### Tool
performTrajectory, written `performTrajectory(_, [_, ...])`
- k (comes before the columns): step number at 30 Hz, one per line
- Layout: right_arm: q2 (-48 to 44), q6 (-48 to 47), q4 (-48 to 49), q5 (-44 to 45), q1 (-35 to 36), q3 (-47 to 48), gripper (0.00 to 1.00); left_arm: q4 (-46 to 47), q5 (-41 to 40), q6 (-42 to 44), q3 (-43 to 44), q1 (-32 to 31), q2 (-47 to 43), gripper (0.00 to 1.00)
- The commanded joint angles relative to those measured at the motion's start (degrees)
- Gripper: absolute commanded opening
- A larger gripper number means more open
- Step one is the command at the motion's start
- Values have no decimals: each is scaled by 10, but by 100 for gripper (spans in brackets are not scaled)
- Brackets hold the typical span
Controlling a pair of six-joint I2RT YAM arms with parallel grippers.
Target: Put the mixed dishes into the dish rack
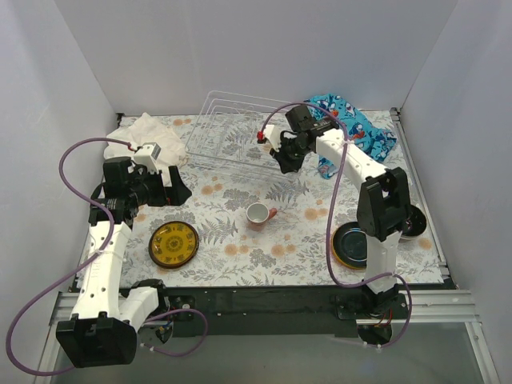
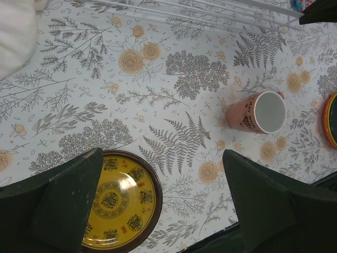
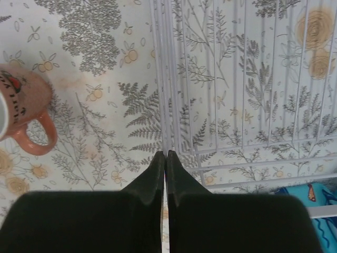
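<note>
The pale wire dish rack (image 1: 232, 132) stands at the back middle with no dishes in it. My right gripper (image 1: 286, 160) is at its near right corner; in the right wrist view the gripper (image 3: 166, 154) is shut on a thin wire of the rack's edge (image 3: 237, 105). A pink mug (image 1: 258, 214) stands upright mid-table, and also shows in both wrist views (image 2: 260, 112) (image 3: 21, 105). A yellow patterned plate (image 1: 174, 243) lies front left. My left gripper (image 1: 168, 188) is open and empty, held above the table over the plate (image 2: 118, 203); in its wrist view the gripper (image 2: 162, 155) is wide open.
A stack of plates with a dark blue one on top (image 1: 352, 244) sits front right, its rim in the left wrist view (image 2: 331, 118). A dark bowl (image 1: 412, 224) is behind the right arm. The blue shark-print cloth (image 1: 360, 132) lies back right, the white towel (image 1: 148, 132) back left.
</note>
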Motion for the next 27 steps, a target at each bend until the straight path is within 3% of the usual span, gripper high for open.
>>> performTrajectory(1, [-55,96,-16,11,29,-75,1,15,-2,10,-9,3,1,98])
performTrajectory(9, [-117,278,36,33,62,-136,1,49,6,31,-18,3,43,98])
performTrajectory(10, [-114,283,35,27,63,-130,6,50,7,30,-16,3,50,98])
performTrajectory(11, [-108,283,33,27,65,-109,27,53,10,30,-12,3,56,97])
performTrajectory(12, [-105,271,31,33,66,-95,37,55,12,29,-11,2,64,96])
performTrajectory(15, [-89,242,11,55,53,-8,54,55,30,33,1,-4,91,90])
performTrajectory(18, [-68,242,-17,2,10,52,57,55,78,64,5,-28,104,86])
performTrajectory(21, [-68,238,-8,-11,-20,57,59,56,121,93,10,-102,113,85])
performTrajectory(25, [-51,242,14,29,-54,68,59,58,88,69,46,-199,164,83])
performTrajectory(27, [-38,244,25,76,-67,86,59,79,59,32,62,-215,200,76])
